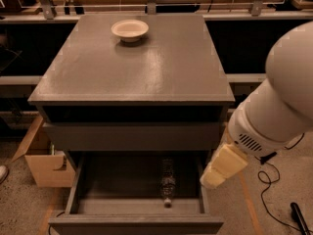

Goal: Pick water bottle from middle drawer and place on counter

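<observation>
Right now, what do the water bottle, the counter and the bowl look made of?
The water bottle looks clear ribbed plastic; the floor shows through. The counter seems grey painted wood, smooth with faint sheen. The bowl is pale and matte, ceramic or plastic, unclear. The gripper hangs right of the open middle drawer.

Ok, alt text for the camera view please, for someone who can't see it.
A water bottle lies lengthwise in the open middle drawer, right of centre, cap toward the front. The gripper hangs beside the drawer's right edge, not touching the bottle. A white bowl sits near the back of the counter.
</observation>
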Available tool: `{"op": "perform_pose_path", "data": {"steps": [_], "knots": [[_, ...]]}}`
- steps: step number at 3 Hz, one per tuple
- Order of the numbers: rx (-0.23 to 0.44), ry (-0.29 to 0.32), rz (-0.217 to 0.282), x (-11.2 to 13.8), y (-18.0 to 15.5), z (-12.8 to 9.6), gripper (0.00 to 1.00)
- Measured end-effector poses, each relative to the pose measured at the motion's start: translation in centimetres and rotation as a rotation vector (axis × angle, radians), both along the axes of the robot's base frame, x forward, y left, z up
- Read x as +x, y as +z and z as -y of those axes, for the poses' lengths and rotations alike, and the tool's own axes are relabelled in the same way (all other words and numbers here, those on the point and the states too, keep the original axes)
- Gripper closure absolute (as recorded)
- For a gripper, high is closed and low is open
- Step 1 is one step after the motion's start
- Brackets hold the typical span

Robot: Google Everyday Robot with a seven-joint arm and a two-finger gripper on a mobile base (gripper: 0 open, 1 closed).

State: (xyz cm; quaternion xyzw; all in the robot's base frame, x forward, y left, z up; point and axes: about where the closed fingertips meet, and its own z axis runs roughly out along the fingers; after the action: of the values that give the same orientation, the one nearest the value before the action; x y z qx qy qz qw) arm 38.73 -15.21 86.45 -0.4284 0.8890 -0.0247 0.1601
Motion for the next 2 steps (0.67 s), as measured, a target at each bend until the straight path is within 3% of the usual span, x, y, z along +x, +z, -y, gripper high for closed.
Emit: {"op": "perform_pose_path", "data": {"steps": [1, 2], "knots": [[0.018, -0.025, -0.066, 0.5, -5.3, -0.7, 0.0], [0.029, -0.057, -0.101, 0.9, -9.8, -1.4, 0.0]]}}
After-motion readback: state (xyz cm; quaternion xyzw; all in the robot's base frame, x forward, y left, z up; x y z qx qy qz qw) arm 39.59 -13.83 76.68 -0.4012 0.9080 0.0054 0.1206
